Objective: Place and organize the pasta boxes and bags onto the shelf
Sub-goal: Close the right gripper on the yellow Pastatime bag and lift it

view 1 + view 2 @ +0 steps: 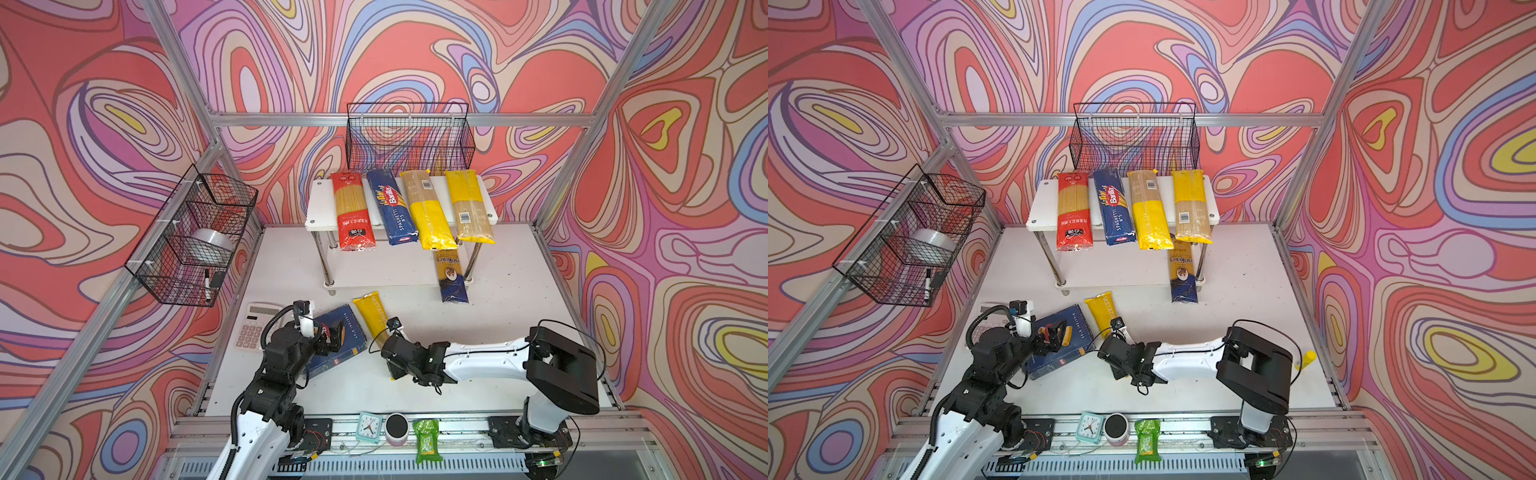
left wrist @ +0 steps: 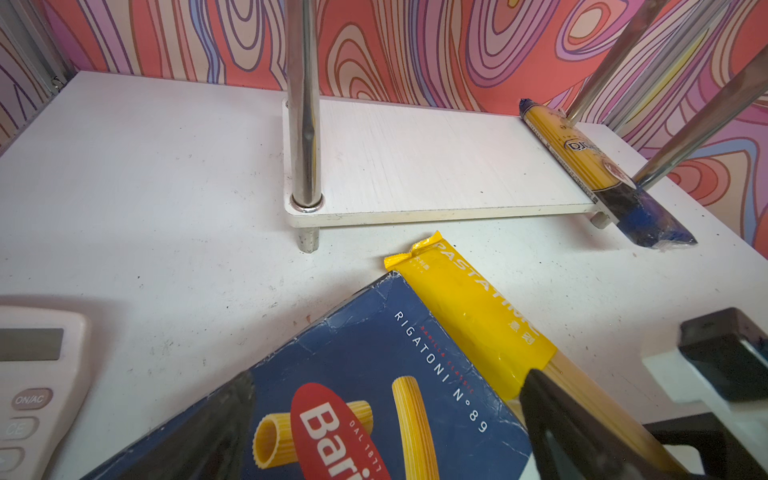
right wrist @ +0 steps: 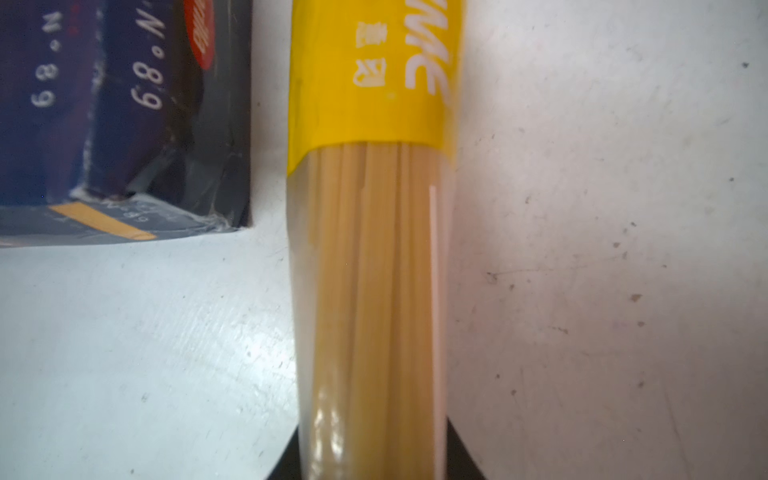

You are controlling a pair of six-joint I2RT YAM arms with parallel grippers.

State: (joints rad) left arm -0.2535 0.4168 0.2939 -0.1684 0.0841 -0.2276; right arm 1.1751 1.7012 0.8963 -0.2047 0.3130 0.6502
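Observation:
The white shelf [image 1: 320,208] [image 1: 1040,208] has a red bag [image 1: 352,212], the Barilla spaghetti box [image 1: 390,208] and two yellow-and-clear bags [image 1: 428,212] [image 1: 469,203] on its top board. A dark blue-and-gold bag [image 1: 452,278] [image 2: 590,158] lies on the lower board [image 2: 415,166], sticking out in front. On the table lie the rigatoni box [image 1: 349,320] [image 2: 374,353] and, beside it, the yellow Pastatime bag [image 1: 372,316] [image 3: 374,249]. My left gripper [image 1: 334,332] [image 2: 390,436] is open over the box. My right gripper [image 1: 386,349] [image 3: 374,457] is shut on the Pastatime bag's clear half.
A calculator [image 1: 255,328] lies left of the rigatoni box. Black wire baskets hang on the back wall [image 1: 409,137] and the left wall [image 1: 195,237]. A clock [image 1: 369,427], a round can [image 1: 397,428] and a green packet [image 1: 427,440] sit on the front rail.

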